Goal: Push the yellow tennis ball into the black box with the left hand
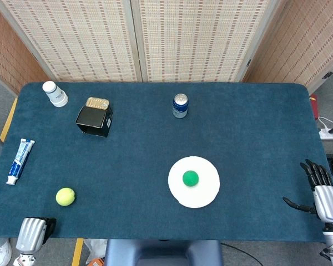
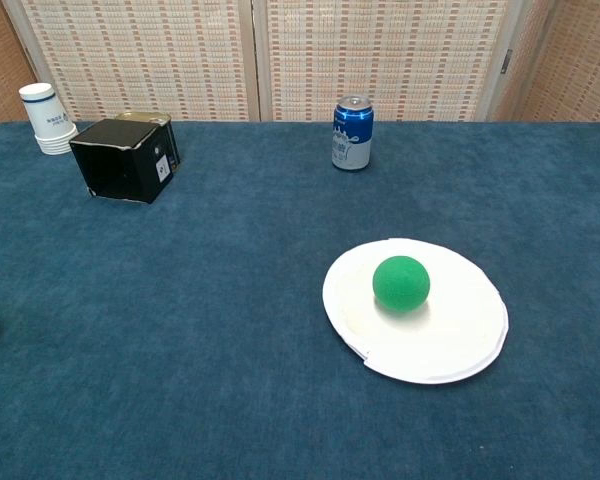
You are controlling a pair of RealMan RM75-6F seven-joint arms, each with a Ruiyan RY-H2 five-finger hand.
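On the far left of the blue table (image 1: pixel 250 127) a toothpaste tube (image 1: pixel 20 160) lies near the edge, and at the near left corner the left hand (image 1: pixel 32 233) hangs just off the table's front edge with its fingers curled in on nothing, apart from the tennis ball (image 1: pixel 65 196). That yellow ball sits on the cloth near the front left corner, beside no other thing and well apart from the black box (image 1: pixel 94 120), which stands toward the back left with its open side facing forward. A tin (image 1: pixel 97 103) touches the box from behind, and a stack of white cups (image 1: pixel 55 93) stands upside down further left at the back. Near the back middle a blue can (image 1: pixel 180 105) stands upright. Right of centre a white plate (image 1: pixel 206 191) lies flat with a green ball (image 1: pixel 190 178) resting on it. At the far right edge the right hand (image 1: pixel 322 195) hovers over the table, fingers spread apart and holding nothing.
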